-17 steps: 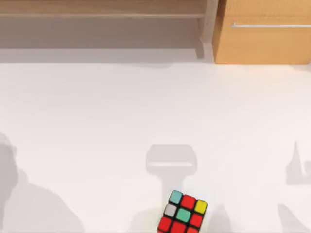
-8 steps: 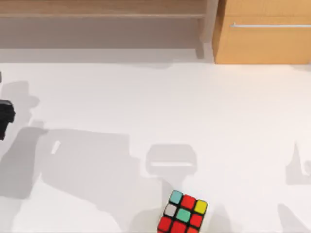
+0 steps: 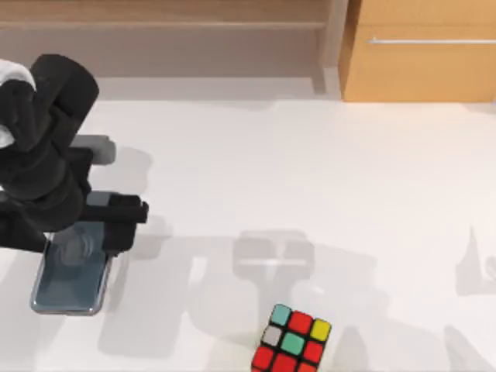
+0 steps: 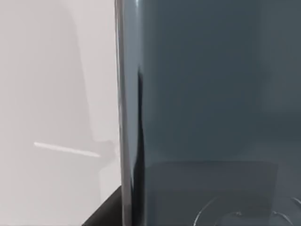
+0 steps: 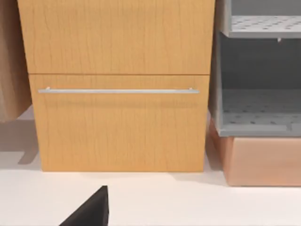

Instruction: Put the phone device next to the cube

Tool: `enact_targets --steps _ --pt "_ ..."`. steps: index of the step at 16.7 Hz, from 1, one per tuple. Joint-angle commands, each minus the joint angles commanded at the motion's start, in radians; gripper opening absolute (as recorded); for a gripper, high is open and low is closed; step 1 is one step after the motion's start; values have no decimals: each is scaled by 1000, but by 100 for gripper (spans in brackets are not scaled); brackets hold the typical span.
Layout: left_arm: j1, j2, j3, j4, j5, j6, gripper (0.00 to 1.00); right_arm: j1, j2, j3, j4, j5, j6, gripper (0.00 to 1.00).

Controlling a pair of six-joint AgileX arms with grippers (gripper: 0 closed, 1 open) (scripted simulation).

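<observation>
Half a second ago only the arm's tip showed at the frame's left edge; now the left gripper (image 3: pixel 85 232) carries the phone (image 3: pixel 70 275) in at lower left, jaws clenched on its upper end. Thin, stiff and glossy, it looks slippery, so gripping across the silvery edges seems safest. Well apart, the cube (image 3: pixel 293 342) sits at bottom centre.

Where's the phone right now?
In the top view the phone device is at the table's left side, partly under the left gripper, well apart from the cube at the bottom edge.
</observation>
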Motion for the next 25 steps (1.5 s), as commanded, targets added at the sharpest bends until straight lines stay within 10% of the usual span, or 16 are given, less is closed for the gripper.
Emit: enact_targets --steps 11,25 --pt "-441 -77 -108 -35 -16 -507 0 0 0 0 0 0 0 100" --pt "-472 -86 -105 -31 -11 -554 0 0 0 0 0 0 0 100"
